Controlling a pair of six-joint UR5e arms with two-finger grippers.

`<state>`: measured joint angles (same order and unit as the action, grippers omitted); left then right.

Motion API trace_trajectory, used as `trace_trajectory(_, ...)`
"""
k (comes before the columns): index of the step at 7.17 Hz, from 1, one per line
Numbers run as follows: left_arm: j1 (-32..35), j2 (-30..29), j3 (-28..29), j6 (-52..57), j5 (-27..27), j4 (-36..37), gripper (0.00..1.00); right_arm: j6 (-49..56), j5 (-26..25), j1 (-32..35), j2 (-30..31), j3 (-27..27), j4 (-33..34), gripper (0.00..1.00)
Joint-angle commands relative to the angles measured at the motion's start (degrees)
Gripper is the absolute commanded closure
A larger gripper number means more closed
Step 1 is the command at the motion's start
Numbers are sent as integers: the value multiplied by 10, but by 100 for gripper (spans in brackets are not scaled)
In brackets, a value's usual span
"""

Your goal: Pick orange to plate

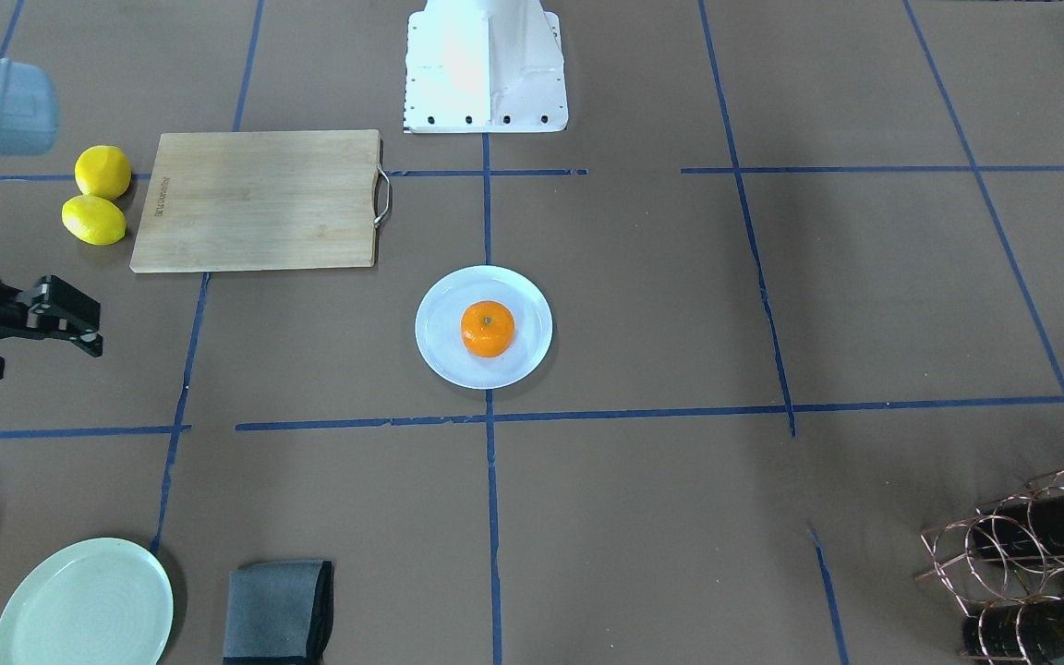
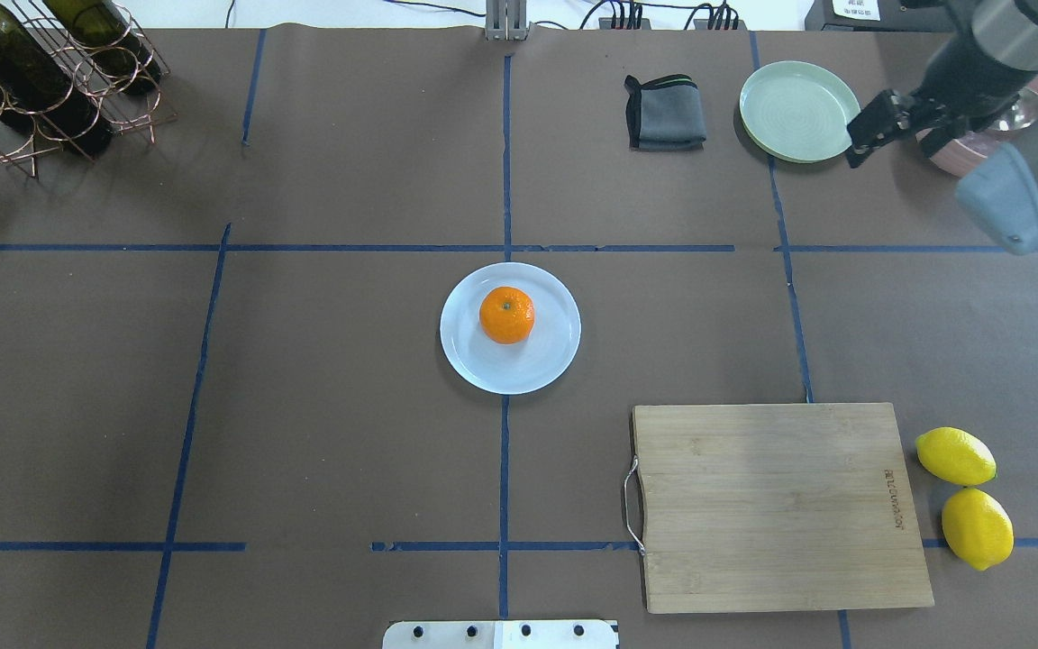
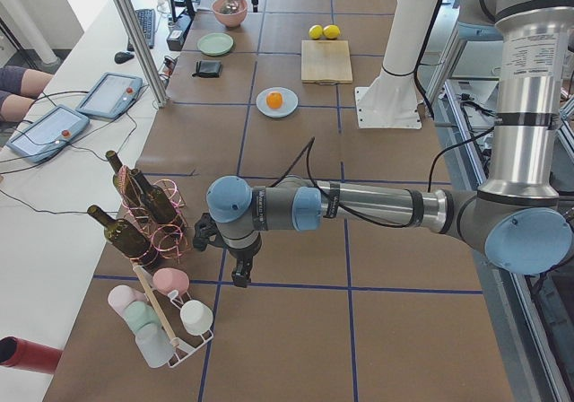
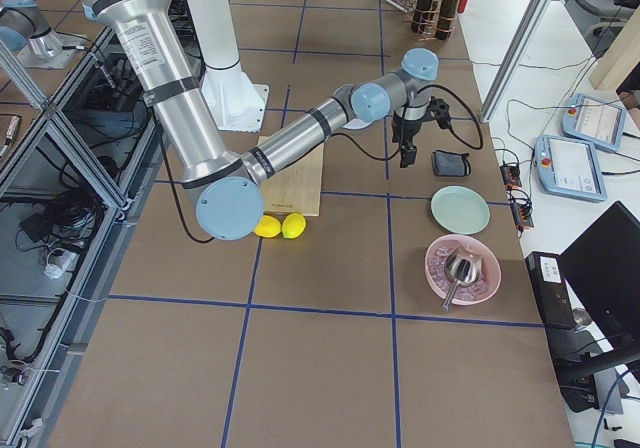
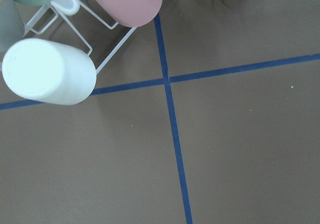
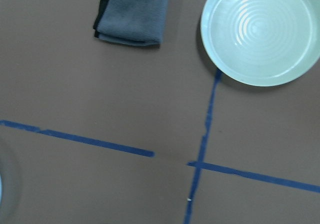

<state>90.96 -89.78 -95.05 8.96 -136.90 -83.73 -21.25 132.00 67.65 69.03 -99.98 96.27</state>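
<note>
Left gripper [image 3: 239, 276] is seen only from afar, jaws unreadable. Right gripper [image 2: 890, 142], jaws apart, hangs beside the green plate [image 2: 798, 110], arm cropped.

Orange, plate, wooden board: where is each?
orange [image 2: 507, 315]: overhead view, top of the fruit.
plate [image 2: 510, 371]: overhead view, bare part beside the fruit.
wooden board [image 2: 776, 505]: overhead view, middle of its top.
</note>
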Motion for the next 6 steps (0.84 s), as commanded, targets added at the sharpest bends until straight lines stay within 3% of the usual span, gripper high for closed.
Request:
trace_trajectory(1, 0, -1, -2, -25, 0, 0, 0, 162, 16, 85, 98, 6, 2, 0)
trace_trajectory(3, 0, 0, -3, -36, 0, 0, 0, 272, 18, 156, 151, 15, 28, 0)
trace_trajectory(5, 0, 0, 2, -32, 1, 0, 0, 418, 32, 242, 167, 86, 39, 0)
trace_trajectory(6, 0, 0, 5, -32, 1, 0, 0, 422, 32, 260, 177, 95, 37, 0)
